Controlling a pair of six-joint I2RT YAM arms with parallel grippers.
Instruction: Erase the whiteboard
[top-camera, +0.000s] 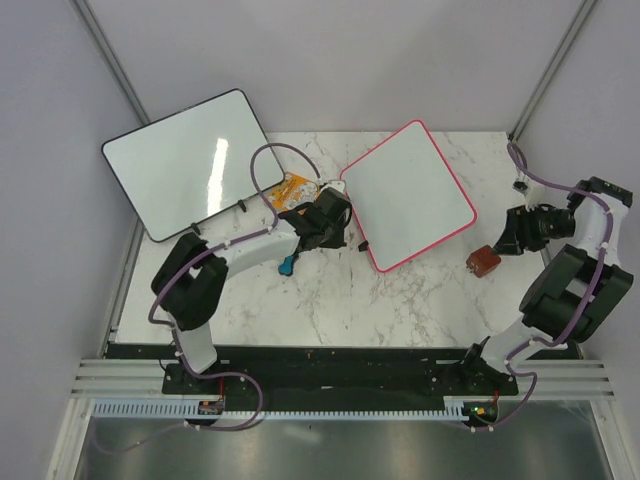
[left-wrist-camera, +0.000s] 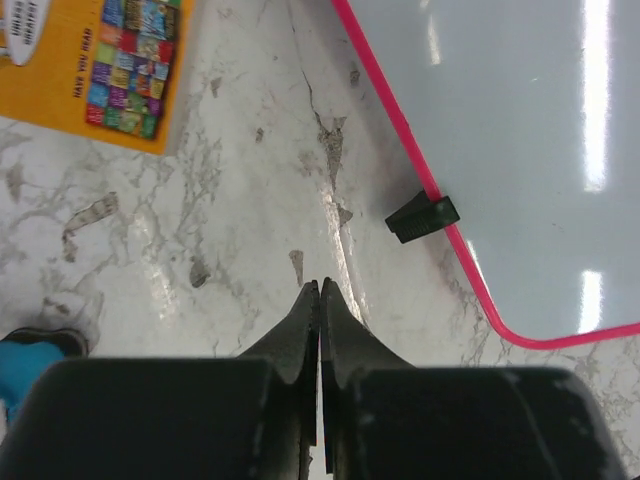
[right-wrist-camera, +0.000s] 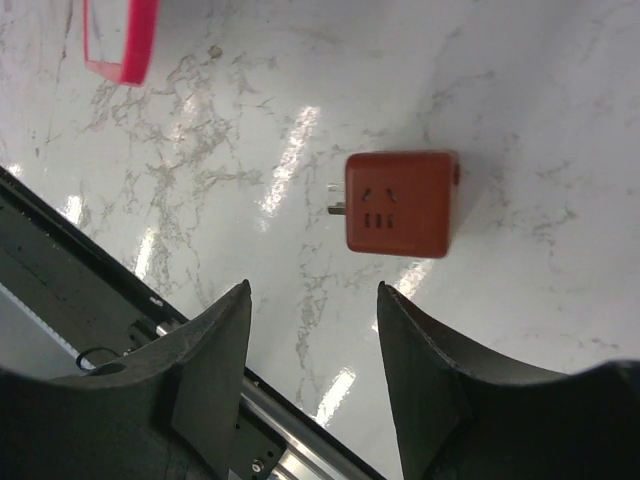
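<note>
The whiteboard (top-camera: 405, 195) with its pink frame lies tilted on the marble table, mid-back, and its surface looks blank. My left gripper (top-camera: 343, 228) is shut and empty, just off the board's left edge. In the left wrist view its tips (left-wrist-camera: 320, 287) hover over bare marble, with the board (left-wrist-camera: 520, 130) and one of its black feet (left-wrist-camera: 422, 217) to the upper right. My right gripper (top-camera: 503, 243) is open and empty at the right side. In the right wrist view (right-wrist-camera: 312, 290) it is above the table, and a corner of the pink frame (right-wrist-camera: 120, 45) shows at top left.
A red cube power adapter (top-camera: 483, 261) (right-wrist-camera: 400, 203) lies just ahead of my right gripper. An orange booklet (top-camera: 293, 190) (left-wrist-camera: 110, 60) lies left of my left gripper. A blue object (top-camera: 286, 265) is under the left arm. A large black-framed whiteboard (top-camera: 190, 165) leans at back left.
</note>
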